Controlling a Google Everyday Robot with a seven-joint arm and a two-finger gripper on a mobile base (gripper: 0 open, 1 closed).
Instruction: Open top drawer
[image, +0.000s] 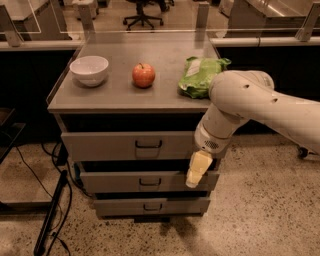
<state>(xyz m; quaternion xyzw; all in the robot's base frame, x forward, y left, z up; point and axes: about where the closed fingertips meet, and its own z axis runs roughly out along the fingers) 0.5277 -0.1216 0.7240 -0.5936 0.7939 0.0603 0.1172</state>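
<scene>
The top drawer (110, 146) is the widest, tallest grey front of three on the cabinet, with a dark wire handle (148, 145) at its centre. It looks pushed in, and its inside is hidden. My gripper (196, 171) hangs down from the white arm (240, 102), pale yellow. It is in front of the cabinet's right side, at the level of the middle drawer front (145, 182). It is right of the top handle and below it, and it does not touch the handle.
On the cabinet top (125, 95) stand a white bowl (89, 70), a red apple (143, 75) and a green bag (200, 75). A bottom drawer front (150, 206) sits lowest. Black cables (52, 210) lie on the speckled floor at the left. Office chairs stand behind.
</scene>
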